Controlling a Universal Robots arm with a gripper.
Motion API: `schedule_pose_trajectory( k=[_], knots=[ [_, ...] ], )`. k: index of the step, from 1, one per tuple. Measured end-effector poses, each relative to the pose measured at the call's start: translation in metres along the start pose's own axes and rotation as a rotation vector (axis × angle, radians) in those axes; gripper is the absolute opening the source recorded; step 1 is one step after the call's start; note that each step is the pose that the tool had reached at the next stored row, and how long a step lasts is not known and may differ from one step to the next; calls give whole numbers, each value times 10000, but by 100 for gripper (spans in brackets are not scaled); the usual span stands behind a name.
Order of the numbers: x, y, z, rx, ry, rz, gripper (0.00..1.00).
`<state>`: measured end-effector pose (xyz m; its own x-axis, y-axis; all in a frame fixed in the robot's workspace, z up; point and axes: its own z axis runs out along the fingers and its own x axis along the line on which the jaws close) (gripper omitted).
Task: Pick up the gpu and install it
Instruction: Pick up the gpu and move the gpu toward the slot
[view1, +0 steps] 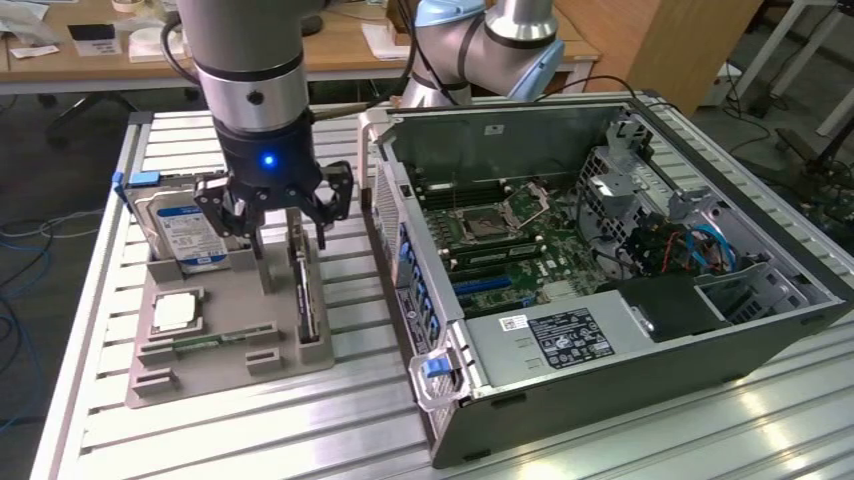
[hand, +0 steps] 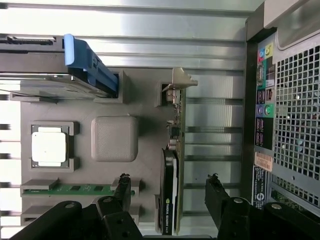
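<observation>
The gpu (view1: 307, 300) stands on edge in a slot of the grey holder tray (view1: 227, 375), on the side nearest the computer case. In the wrist view the gpu (hand: 175, 165) is a thin dark card with a green edge and a silvery bracket at its far end. My gripper (view1: 283, 235) hangs open just above the card's far end, holding nothing. In the wrist view my gripper (hand: 169, 194) has one black finger on each side of the card, both clear of it.
On the tray are a hard drive (view1: 180, 225) with a blue label, a square processor (view1: 178, 312) and a green memory stick (view1: 214, 340). The open computer case (view1: 601, 330), motherboard (view1: 501, 240) exposed, lies at the exterior view's right. Everything rests on a slatted metal table (view1: 200, 440).
</observation>
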<state>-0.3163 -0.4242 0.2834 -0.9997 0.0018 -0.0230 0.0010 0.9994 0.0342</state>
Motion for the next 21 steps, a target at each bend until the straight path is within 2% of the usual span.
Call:
schedule_pose_trajectory(
  k=[16,21],
  knots=[
    [-4,-12,117,0,-1,-2,71],
    [-6,-19,161,19,-1,0,71]
  ],
)
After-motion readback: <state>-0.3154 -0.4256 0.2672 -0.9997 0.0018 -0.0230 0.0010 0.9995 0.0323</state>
